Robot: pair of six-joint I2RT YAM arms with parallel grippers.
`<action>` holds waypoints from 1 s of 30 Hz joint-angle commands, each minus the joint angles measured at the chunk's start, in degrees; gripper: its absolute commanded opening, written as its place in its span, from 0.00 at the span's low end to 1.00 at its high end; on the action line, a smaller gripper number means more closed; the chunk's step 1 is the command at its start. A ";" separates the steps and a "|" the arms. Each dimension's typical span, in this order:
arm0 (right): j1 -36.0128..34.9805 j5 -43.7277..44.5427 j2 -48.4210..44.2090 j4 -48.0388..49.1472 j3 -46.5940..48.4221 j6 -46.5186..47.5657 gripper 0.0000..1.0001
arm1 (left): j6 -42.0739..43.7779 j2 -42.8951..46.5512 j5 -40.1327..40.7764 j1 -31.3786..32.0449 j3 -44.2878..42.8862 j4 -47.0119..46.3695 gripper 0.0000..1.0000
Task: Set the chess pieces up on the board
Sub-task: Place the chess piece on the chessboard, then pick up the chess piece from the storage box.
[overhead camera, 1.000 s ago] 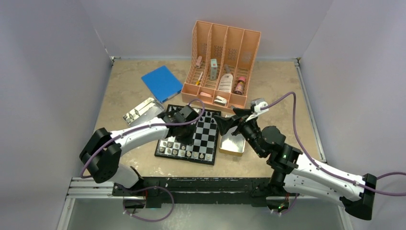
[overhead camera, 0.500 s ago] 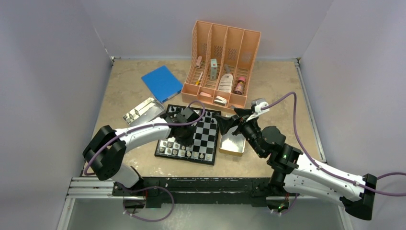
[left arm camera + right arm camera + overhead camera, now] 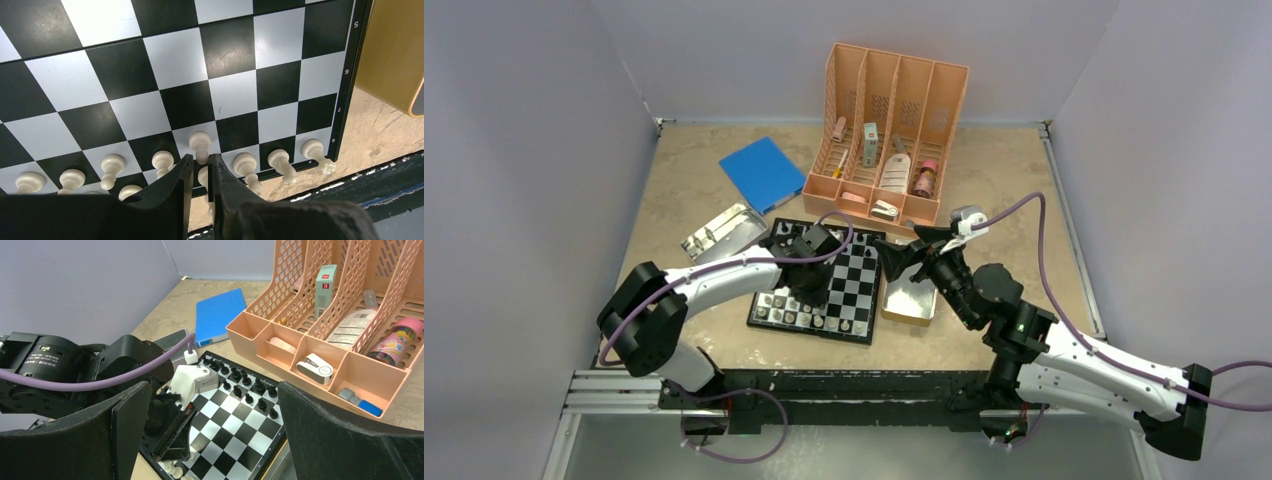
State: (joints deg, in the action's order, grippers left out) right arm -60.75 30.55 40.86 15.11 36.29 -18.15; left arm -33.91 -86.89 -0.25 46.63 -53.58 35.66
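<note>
Pale piece (image 3: 203, 176) half-hidden inside left end effector (image 3: 200, 160), grip unclear, right end effector (image 3: 214, 390) spread wide.

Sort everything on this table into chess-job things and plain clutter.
Job:
board
white chess pieces
black chess pieces

Clutter:
peach organizer with its small items
blue book
shiny metal tray
gold-sided tin beside the board

- The board (image 3: 856, 282) lies mid-worktop (image 3: 1024, 180), in front of the organizer (image 3: 889, 120).
- Rows of chess pieces (image 3: 796, 318) stand along the board's near edge and its far edge.
- A book (image 3: 762, 172) lies left of the organizer, behind the left tray (image 3: 721, 232).
- The right tray (image 3: 911, 302) sits just beside the board's right edge.
- The left pincer (image 3: 201, 162) hangs over the near rows.
</note>
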 commanded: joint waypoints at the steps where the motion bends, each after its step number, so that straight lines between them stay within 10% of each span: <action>1: -0.20 1.22 -0.36 1.69 1.37 0.22 0.99 | -0.50 1.03 -0.70 0.30 -1.79 0.74 0.19; 16: -0.15 -1.08 -0.35 3.52 0.02 0.15 0.99 | -0.42 7.83 9.67 -1.12 -9.76 2.33 0.25; 30: -0.15 -6.08 0.63 5.23 -1.01 -0.96 0.99 | 8.08 12.47 9.67 -26.82 -12.30 -1.38 0.25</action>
State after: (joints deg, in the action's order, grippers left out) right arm -60.75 26.11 41.65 16.91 35.31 -18.59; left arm -29.54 -75.70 8.16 26.20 -64.73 37.12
